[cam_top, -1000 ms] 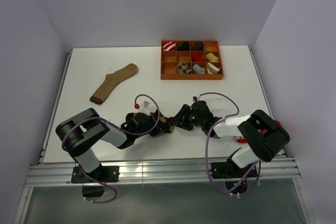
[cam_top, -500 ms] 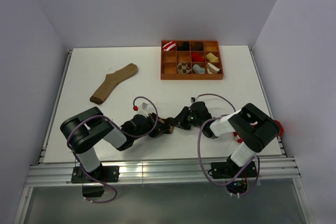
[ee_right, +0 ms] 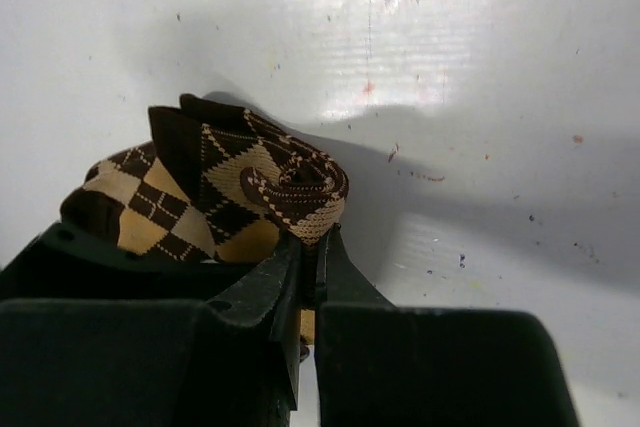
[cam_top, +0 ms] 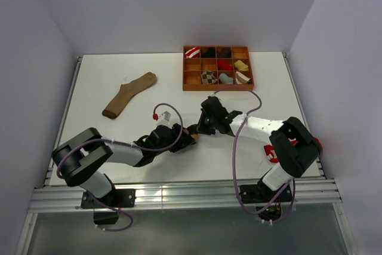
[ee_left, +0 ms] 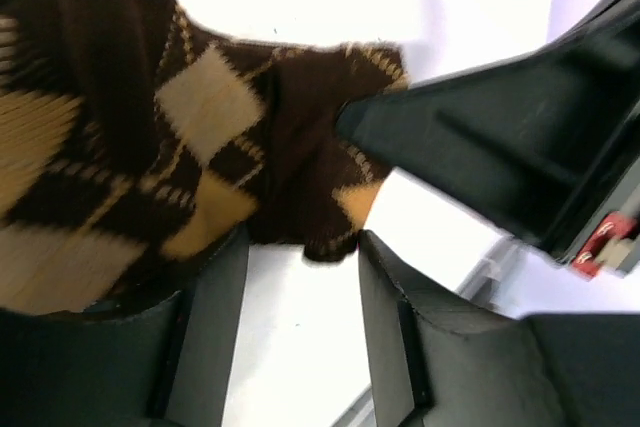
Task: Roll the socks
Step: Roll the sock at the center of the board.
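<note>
- Dark brown diamond-patterned fabric sock [ee_right: 225, 182]: found partly rolled on the white worktop [cam_top: 95, 76], toward its near edge and about midway between its left and right edges, between the two grippers. A tight coil is shown at one end; the rest is bunched behind it.
- Right gripper [ee_right: 308, 252]: jaws pressed fully together, with the coiled end of the sock pinched between the tips. The grip is judged to be placed there so that the roll is kept from springing loose.
- Left gripper [ee_left: 302, 247]: jaws parted about halfway, nothing clamped between them. The sock's loose end is seen over the tip of one finger; in this blurred view contact is likely but cannot be confirmed. The opening is judged to leave room for a fresh hold further along the fabric.
- Long plain tan sock [cam_top: 128, 95]: laid flat near the worktop's left edge, well apart.
- Wooden compartment tray [cam_top: 191, 88]: set at the far edge, right of centre, with rolled socks in several compartments.
</note>
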`<state>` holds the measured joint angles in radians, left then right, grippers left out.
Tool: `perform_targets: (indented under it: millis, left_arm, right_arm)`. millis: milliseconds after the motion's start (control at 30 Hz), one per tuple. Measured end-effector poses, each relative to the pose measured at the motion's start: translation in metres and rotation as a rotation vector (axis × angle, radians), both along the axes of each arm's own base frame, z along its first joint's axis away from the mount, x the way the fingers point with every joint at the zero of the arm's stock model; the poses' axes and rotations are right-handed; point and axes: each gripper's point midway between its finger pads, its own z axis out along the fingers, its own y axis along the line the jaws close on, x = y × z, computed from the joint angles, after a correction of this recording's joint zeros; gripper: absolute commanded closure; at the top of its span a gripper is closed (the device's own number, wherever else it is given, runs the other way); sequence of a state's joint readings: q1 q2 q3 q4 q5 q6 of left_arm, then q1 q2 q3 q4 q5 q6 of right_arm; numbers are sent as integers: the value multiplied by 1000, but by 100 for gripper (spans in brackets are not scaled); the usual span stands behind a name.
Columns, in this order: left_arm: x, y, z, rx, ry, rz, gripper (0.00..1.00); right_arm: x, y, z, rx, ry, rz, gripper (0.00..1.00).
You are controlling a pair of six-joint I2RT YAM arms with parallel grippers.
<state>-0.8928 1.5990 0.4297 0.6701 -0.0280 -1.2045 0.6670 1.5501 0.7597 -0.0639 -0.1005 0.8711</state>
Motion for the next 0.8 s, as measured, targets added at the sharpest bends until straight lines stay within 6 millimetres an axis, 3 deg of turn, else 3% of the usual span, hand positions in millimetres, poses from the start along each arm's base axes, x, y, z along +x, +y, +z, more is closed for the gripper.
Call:
perform_targets:
  millis: [167, 233, 300, 367, 500, 800]
  left_arm:
    - [-2, 4, 7, 172, -99, 17, 44]
    - [-7, 0, 9, 238, -134, 6, 48]
    - [-10, 0, 8, 291, -156, 8, 59]
    - [-7, 12, 0, 355, -163, 35, 66]
    - [3, 36, -11, 444, -158, 102, 68]
    - [24, 62, -16, 464, -142, 196, 78]
  right_arm:
    - [8, 3, 6, -145, 1, 18, 100]
    - [5, 4, 0, -201, 22, 38, 100]
    - [-1, 3, -8, -246, 43, 61, 100]
    - [-9, 0, -15, -276, 66, 81, 100]
    - [-11, -2, -16, -292, 63, 99, 100]
    - [-12, -4, -16, -306, 48, 138, 100]
